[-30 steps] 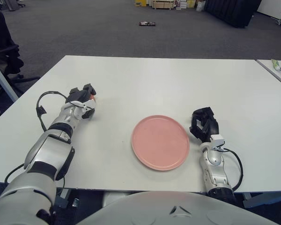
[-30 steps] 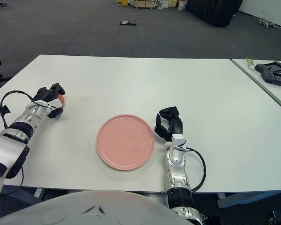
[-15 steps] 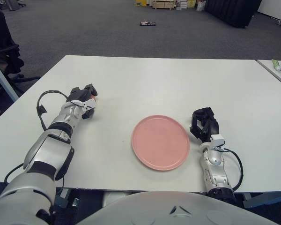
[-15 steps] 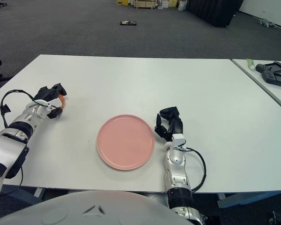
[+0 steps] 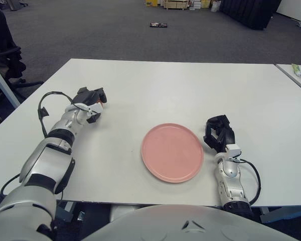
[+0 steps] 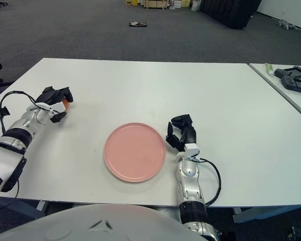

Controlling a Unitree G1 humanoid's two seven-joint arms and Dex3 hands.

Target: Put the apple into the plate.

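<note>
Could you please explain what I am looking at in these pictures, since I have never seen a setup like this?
This is a humanoid robot with two arms, seen through its own eyes. Both pictures come from one stereo camera on its head, looking down at a white table; they show the same scene from slightly different spots. A pink plate lies in the middle, with nothing on it yet. On the left, the left hand has its fingers closed around an orange-red apple, mostly hidden by them. The right hand shows just right of the plate, idle and holding nothing, with its fingers curled. The job is to put the apple on the plate.
</note>
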